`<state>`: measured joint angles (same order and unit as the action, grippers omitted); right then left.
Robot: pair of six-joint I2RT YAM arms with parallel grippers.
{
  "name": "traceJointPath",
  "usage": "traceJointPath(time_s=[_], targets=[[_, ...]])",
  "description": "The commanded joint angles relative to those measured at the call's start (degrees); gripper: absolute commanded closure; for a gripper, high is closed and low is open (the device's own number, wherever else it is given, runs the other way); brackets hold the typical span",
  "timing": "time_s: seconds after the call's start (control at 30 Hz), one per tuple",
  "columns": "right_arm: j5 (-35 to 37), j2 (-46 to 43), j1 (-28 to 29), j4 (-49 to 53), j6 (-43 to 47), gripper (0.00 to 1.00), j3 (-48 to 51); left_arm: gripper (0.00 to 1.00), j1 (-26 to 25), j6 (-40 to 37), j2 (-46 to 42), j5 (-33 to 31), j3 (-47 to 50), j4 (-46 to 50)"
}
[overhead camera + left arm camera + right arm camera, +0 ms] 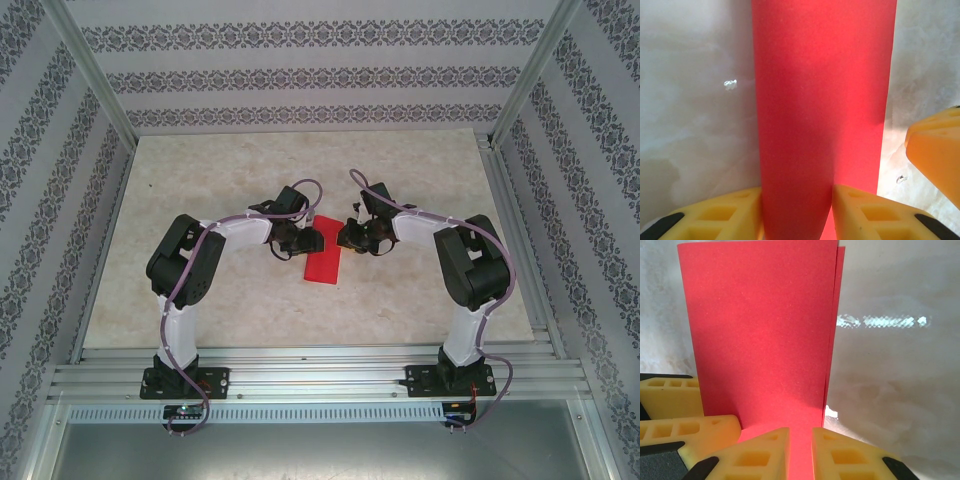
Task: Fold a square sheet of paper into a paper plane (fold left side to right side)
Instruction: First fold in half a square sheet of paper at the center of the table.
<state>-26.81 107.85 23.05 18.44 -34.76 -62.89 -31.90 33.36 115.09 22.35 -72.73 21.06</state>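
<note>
Here, one red paper plane (323,266), folded, two hands (312,240) (343,237) beside it.

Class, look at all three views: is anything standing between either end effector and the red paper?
Nothing visible does. The left end effector has the red paper between its fingers, and the right end effector also straddles the paper's edge. The other arm's yellow fingers sit beside it, not blocking.
</note>
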Motion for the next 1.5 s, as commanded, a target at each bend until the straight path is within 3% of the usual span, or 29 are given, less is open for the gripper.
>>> traceJointPath(time_s=[0.0,0.4,1.47], targets=[[0.8,0.3,0.2,-0.9,-0.6,0.81,-1.1,0.58,-1.1,0.1,5.3,-1.8,0.5,-1.5],[0.5,1.6,0.9,-1.2,-0.9,0.86,-1.6,0.57,-1.1,0.1,5.4,-1.7,0.6,-1.6],[1.5,0.3,0.9,-0.2,-0.8,0.86,-1.7,0.59,-1.1,-1.7,4.5,-1.7,1.8,-0.6]])
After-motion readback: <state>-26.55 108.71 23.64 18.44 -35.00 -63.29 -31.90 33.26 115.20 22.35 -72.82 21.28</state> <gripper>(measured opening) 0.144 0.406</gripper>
